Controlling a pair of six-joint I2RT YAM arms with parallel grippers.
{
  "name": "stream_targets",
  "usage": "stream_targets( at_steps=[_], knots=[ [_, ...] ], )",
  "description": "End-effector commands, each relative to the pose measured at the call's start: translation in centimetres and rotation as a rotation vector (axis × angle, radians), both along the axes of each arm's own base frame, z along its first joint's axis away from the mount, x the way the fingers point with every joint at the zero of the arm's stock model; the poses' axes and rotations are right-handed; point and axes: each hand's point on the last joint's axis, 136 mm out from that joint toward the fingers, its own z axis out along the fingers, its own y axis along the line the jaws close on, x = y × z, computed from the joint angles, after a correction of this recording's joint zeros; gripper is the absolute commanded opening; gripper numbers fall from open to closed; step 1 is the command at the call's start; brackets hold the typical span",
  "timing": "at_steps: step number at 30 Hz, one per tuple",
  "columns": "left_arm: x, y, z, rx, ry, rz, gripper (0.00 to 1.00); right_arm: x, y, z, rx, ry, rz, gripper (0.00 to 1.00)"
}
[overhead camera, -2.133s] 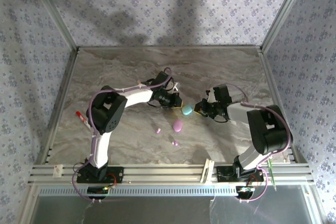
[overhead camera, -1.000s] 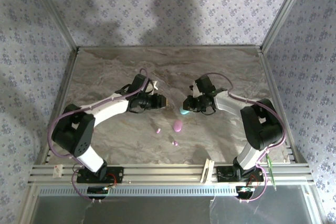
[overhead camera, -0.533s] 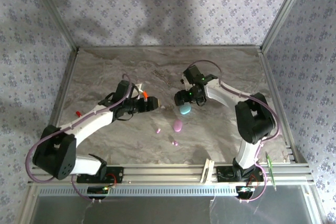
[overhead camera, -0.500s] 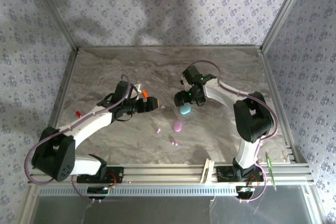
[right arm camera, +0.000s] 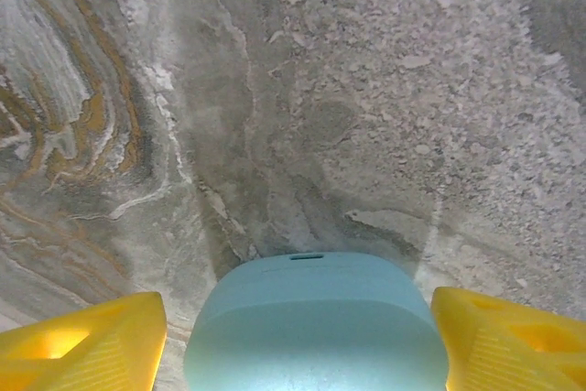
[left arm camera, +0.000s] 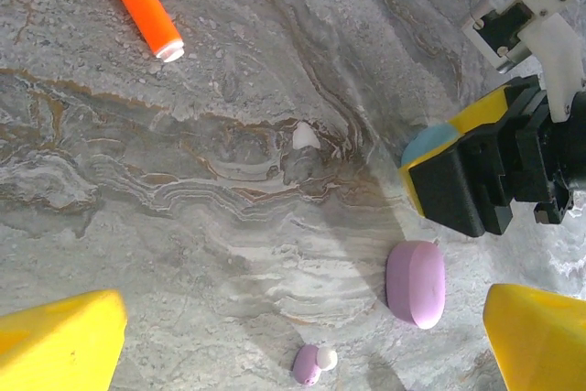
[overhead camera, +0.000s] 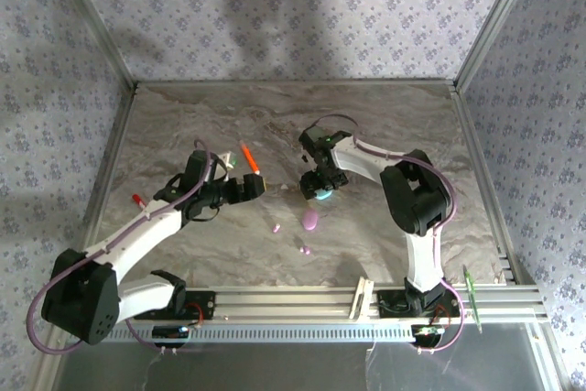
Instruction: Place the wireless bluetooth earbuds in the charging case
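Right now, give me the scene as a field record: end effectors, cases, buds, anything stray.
pink case: closed, free on the table
cyan case: closed, just beyond the pink case
left end effector: open, empty, left of both cases
right end effector: jaws flank the cyan case; grip unclear
pink earbud 1: loose, left of the pink case
pink earbud 2: loose, nearer the bases
orange stick: lying untouched behind the left end effector

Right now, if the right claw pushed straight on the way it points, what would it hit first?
The cyan charging case, sitting right between the right claw's open fingertips. Past it lies bare marble table, though depth is unclear.
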Motion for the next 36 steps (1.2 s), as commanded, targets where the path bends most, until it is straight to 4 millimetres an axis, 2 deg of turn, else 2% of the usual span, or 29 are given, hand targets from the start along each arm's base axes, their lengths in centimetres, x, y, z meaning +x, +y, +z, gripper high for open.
stream_targets(
  at_steps=[1, 8, 10, 15, 19, 27, 32, 36],
  knots=[
    [-0.2, 0.4, 0.4, 0.007, -0.014, 0.000, 1.00, -0.3, -0.9, -0.4, -0.071, 0.027, 0.008, 0.70],
    [-0.4, 0.6, 0.5, 0.004, -0.016, 0.001, 1.00, -0.5, -1.4, -0.6, -0.096, 0.044, -0.019, 0.61],
    [-0.4, 0.6, 0.6, 0.000, -0.019, 0.000, 1.00, -0.2, -1.8, -0.5, -0.094, 0.037, -0.043, 0.56],
    [-0.6, 0.6, 0.9, -0.005, -0.026, 0.002, 1.00, 1.9, -3.5, 0.4, -0.067, 0.002, -0.143, 0.54],
    [-0.7, 0.6, 0.8, -0.011, -0.023, 0.004, 1.00, 3.8, -4.8, 1.0, -0.038, -0.018, -0.211, 0.54],
    [-0.5, 0.0, 0.8, -0.055, -0.021, 0.007, 1.00, 6.9, -6.8, 0.2, -0.009, -0.020, -0.323, 0.55],
    [-0.2, -0.7, 0.8, -0.084, -0.017, 0.009, 1.00, 7.2, -7.4, -0.9, -0.016, 0.001, -0.359, 0.57],
    [-0.5, -2.0, 0.6, -0.102, -0.004, -0.023, 1.00, 7.2, -7.5, -0.8, -0.012, 0.002, -0.368, 0.64]
  ],
)
